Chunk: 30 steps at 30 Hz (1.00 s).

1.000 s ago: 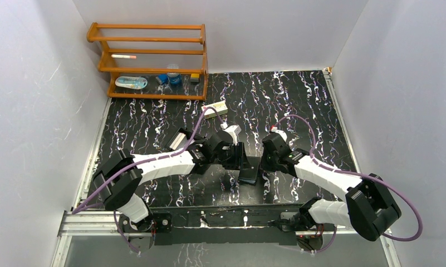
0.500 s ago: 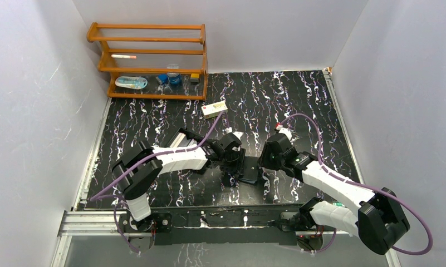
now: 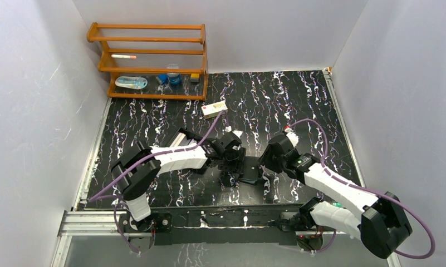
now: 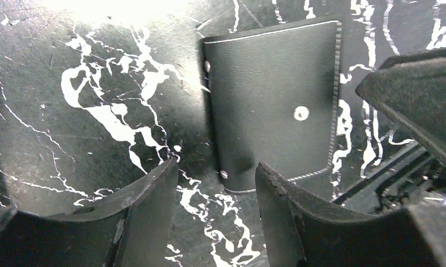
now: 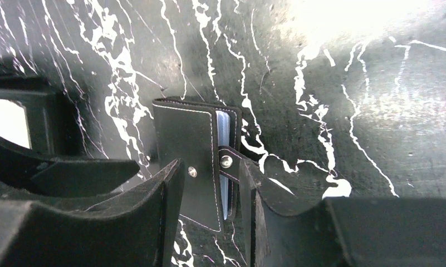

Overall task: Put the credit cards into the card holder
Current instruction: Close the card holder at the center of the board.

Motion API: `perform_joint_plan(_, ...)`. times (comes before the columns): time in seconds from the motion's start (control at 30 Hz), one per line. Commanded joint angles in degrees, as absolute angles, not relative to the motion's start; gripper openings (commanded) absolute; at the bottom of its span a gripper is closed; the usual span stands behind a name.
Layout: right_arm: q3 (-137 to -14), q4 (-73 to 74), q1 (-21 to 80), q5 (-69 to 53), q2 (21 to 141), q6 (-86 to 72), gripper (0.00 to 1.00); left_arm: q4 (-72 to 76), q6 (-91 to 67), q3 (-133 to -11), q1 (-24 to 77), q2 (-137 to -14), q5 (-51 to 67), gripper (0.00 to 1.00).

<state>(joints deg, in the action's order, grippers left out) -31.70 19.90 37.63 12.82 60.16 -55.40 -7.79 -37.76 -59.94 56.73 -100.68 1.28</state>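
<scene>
Black and stitched in pale thread, the card holder [image 5: 184, 161] lies folded flat on the marbled table [image 3: 298, 100]. It is well apart from the cream carton [image 3: 215, 108], on the side of the carton toward the arm bases, and my two tools flank it there.

The right gripper [image 5: 210, 164] hangs over it with the jaws partly open. The holder's near end and its snap tab [image 5: 227, 162] show in the gap. No finger presses on the cover, so I judge that nothing is held. The left gripper [image 4: 216, 167] has its jaws moderately apart, with one corner of the holder showing between them, and it also grips nothing.

No loose credit cards appear in any view. Pale blue-grey sleeves [image 5: 223, 125] peek out at the side where the tab is not snapped down. Whether cards sit among them I cannot tell.

For handling, I expect the holder to be light, thin and a little springy at the fold. The cover looks smooth, so on this glossy table it will probably slide if I push it from one side only. It lies flat, which leaves little room for a finger to go under. I would take it by the free long edge or by the tab, where there is some thickness. The other tool should steady the spine edge so the cover can be lifted without the whole holder moving.
</scene>
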Motion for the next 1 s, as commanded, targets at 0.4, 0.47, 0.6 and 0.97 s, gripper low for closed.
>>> perform_joint_plan(0.4, -28.89, 19.06, 31.43, 12.21, 62.09, -61.86, 0.45, -3.05, -40.85, -58.12, 56.86, -96.42, 6.77, 0.53)
perform_joint_plan(0.47, -29.00, 17.46, 31.06, 9.87, 64.09, -61.11, 0.46, -3.40, -40.47, -57.90, 56.90, -96.33, 6.20, 0.53)
perform_joint_plan(0.6, -29.31, 13.44, 30.93, 5.10, 66.88, -58.87, 0.50, -3.98, -40.19, -57.50, 56.91, -95.91, 5.46, 0.53)
perform_joint_plan(0.97, -31.21, 10.11, 30.90, -1.16, 69.71, -53.16, 0.55, -3.96, -40.04, -55.97, 56.90, -97.02, 4.58, 0.52)
